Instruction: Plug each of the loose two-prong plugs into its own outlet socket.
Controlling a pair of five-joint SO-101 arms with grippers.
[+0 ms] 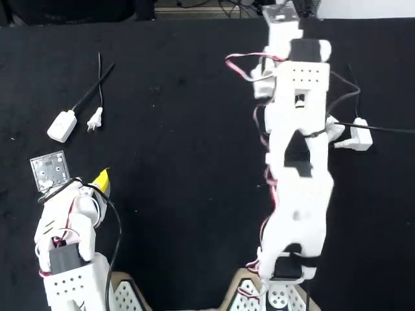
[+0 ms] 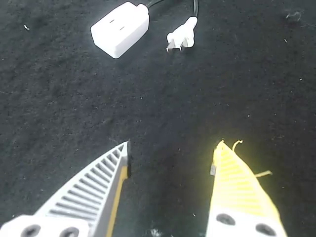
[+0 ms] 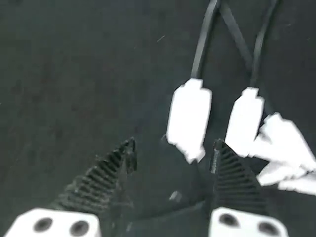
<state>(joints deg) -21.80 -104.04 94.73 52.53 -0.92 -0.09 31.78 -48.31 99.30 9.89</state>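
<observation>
Clearly, left hand [image 2: 173,148] gapes, apart from socket [image 2: 120,29] and plug [image 2: 181,38]; right hand [image 3: 173,145] gapes by, perhaps, another socket [image 3: 189,118].

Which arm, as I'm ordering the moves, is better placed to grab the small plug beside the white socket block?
Left. Its open jaws face the plug and socket block directly; the right arm lies stretched over the table's other side.

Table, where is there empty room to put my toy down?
The big bare patch is the middle of the black table, between the white socket with its small plug and the long right arm. It is crowded on that arm's far side, where white plug parts bunch up.
</observation>
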